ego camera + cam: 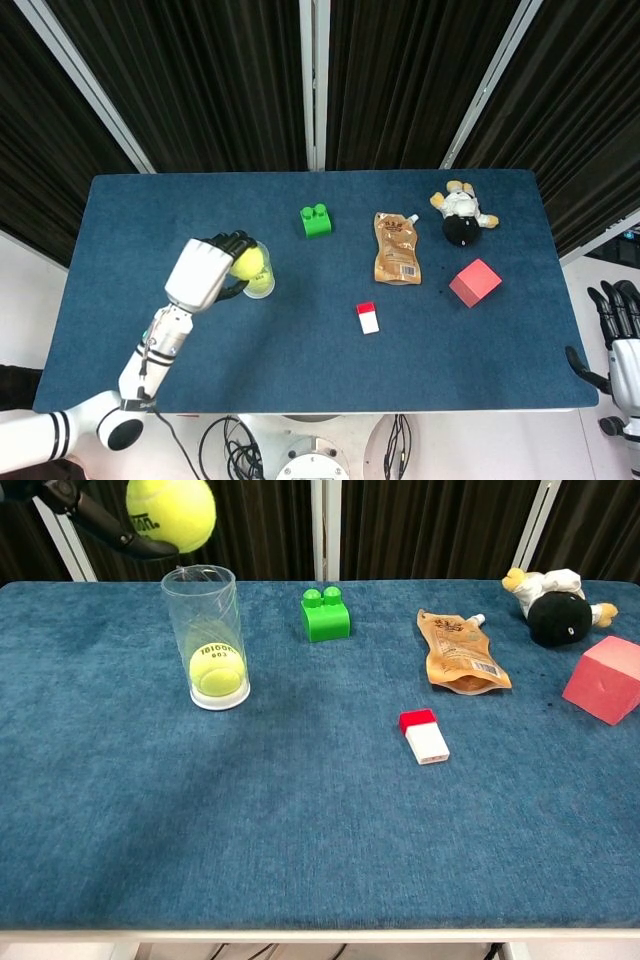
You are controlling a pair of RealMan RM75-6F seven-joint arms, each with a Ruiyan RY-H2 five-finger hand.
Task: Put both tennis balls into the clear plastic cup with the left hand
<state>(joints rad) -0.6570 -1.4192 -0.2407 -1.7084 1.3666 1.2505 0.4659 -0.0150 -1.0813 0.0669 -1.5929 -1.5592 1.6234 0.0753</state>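
Observation:
The clear plastic cup (208, 630) stands upright on the blue table with one tennis ball (216, 667) resting at its bottom. My left hand (205, 270) grips the second tennis ball (171, 512) high in the air, just above and slightly left of the cup's mouth; in the head view that ball (248, 263) overlaps the cup (262, 285). In the chest view only dark fingers (110, 535) of this hand show at the top edge. My right hand (618, 325) hangs off the table's right edge, fingers apart and holding nothing.
A green brick (326, 614) sits right of the cup. A brown pouch (459, 652), a red-and-white block (424, 736), a pink cube (604, 679) and a plush toy (555, 604) lie toward the right side.

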